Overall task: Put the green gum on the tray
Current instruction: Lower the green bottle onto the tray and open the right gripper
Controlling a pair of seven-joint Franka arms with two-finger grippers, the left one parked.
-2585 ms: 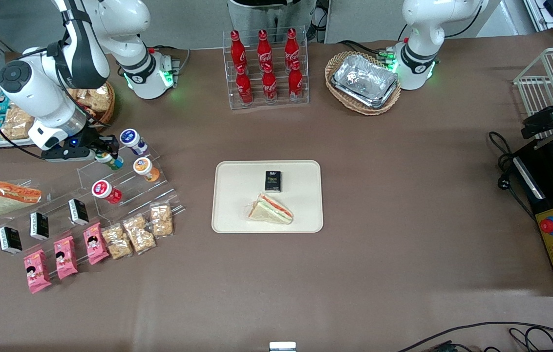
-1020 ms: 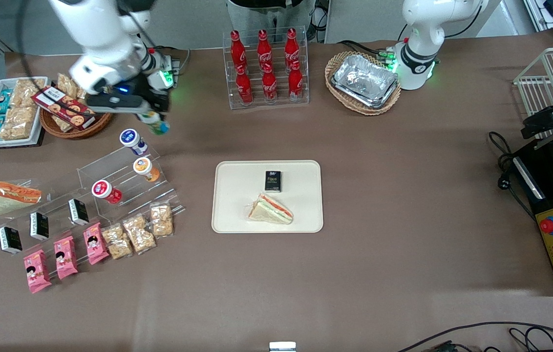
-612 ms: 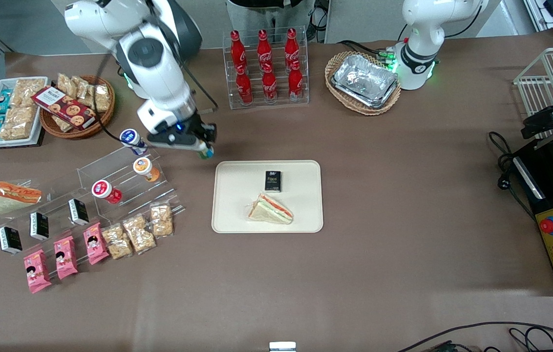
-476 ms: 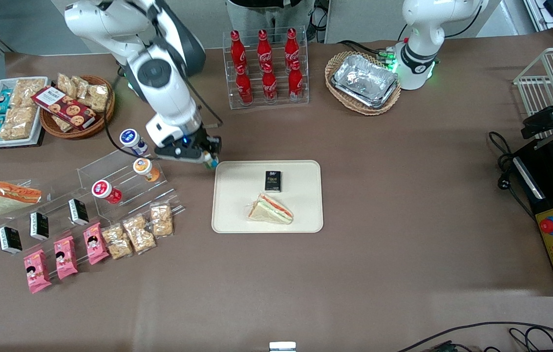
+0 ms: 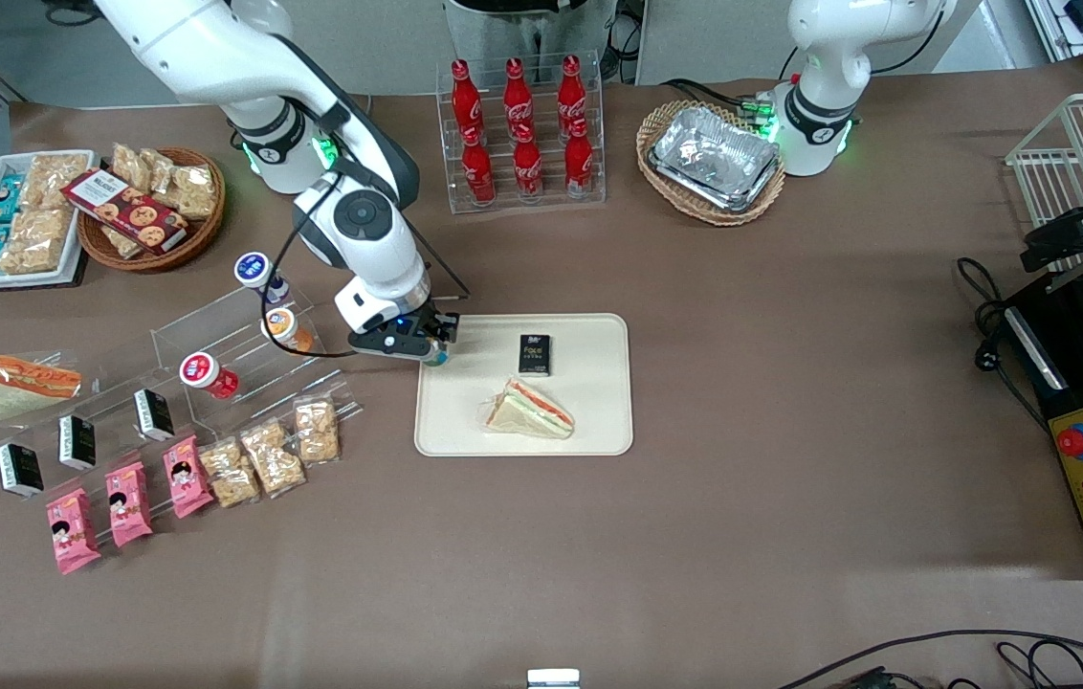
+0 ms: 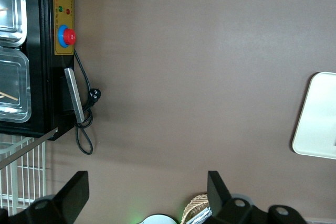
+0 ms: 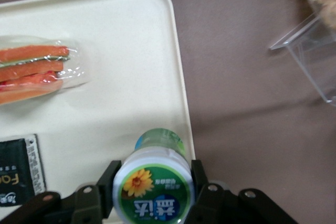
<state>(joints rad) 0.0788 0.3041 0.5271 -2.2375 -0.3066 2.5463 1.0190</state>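
Observation:
My right gripper (image 5: pixel 433 350) (image 7: pixel 153 182) is shut on the green gum (image 7: pixel 153 186), a small bottle with a green-rimmed white lid and a flower on it. In the front view the gum (image 5: pixel 435 358) shows only as a green bit under the fingers. I hold it just above the edge of the cream tray (image 5: pixel 465 426) (image 7: pixel 121 51) nearest the working arm's end. On the tray lie a wrapped sandwich (image 5: pixel 530 410) (image 7: pixel 37 74) and a small black pack (image 5: pixel 535 353) (image 7: pixel 16 171).
A clear stepped stand (image 5: pixel 226 354) with blue-lidded (image 5: pixel 256 271), orange-lidded (image 5: pixel 281 327) and red-lidded (image 5: pixel 202 372) bottles stands beside the gripper toward the working arm's end. Snack packs (image 5: pixel 264 455) lie in front of it. A cola rack (image 5: pixel 522 129) stands farther from the camera.
My gripper lifted the green gum off the stand, swung up and across, and has come down to the tray's edge with the gum still held.

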